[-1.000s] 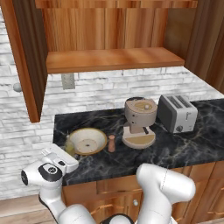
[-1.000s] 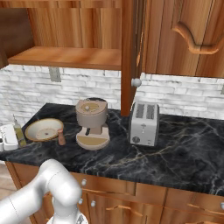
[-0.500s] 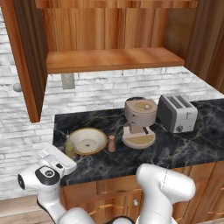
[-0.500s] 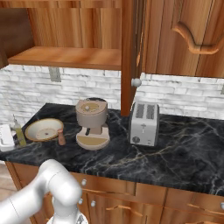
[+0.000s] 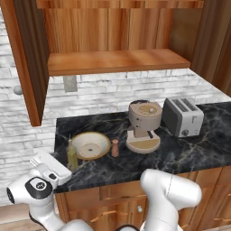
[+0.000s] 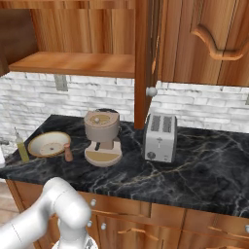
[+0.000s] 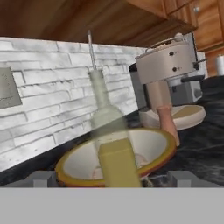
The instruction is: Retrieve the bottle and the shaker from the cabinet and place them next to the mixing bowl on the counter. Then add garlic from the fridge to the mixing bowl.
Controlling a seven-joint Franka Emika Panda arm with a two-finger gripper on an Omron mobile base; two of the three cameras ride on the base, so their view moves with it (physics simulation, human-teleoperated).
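Bottle [image 5: 71, 155] upright beside mixing bowl [image 5: 91, 145], neck straight up; pincer [image 7: 113, 177] released, spread wide.

Polished black marble, veined in white and gold, forms the tabletop [image 5: 189, 153]. The cabinet [image 5: 113, 63] and drawer fronts [image 6: 160, 221] are warm, grained wood with a soft sheen. Rough white brick lines the wall [image 6: 204, 104]. The toaster [image 6: 159, 137] looks like brushed grey metal. The mixing bowl [image 5: 90, 145] appears glazed ceramic, cream inside with an ochre rim. The bottle [image 7: 109, 144] is clear glass holding yellow liquid; the shaker [image 5: 115, 147] seems matt wood. The coffee machine [image 5: 144, 126] wears smooth beige plastic.
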